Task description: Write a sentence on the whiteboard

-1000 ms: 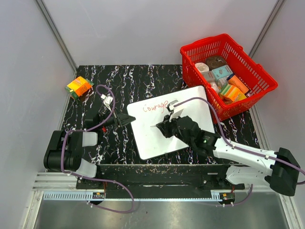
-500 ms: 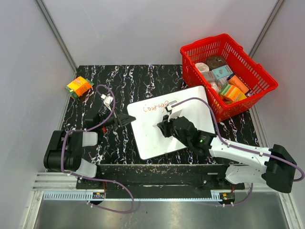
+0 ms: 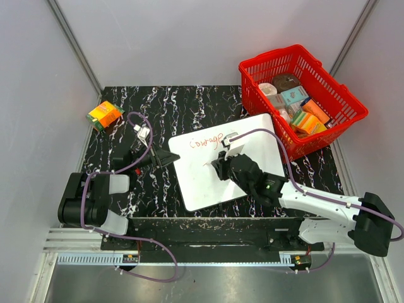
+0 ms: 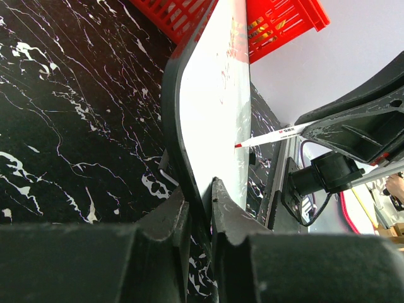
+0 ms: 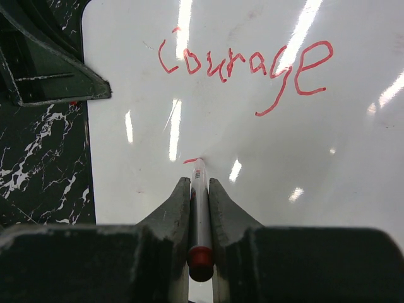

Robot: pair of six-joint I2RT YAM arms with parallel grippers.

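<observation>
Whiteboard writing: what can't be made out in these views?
- Top view: the right tool hides the marker and where its tip lands.
- Left wrist: the whiteboard is seen nearly edge-on, so its writing blurs.
- Right wrist: the frame cuts off the whiteboard's right side, and the right tool covers its near part.

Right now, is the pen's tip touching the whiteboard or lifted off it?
Touching. The pen has its tip on the whiteboard at a short red stroke beneath "Courage".
</observation>
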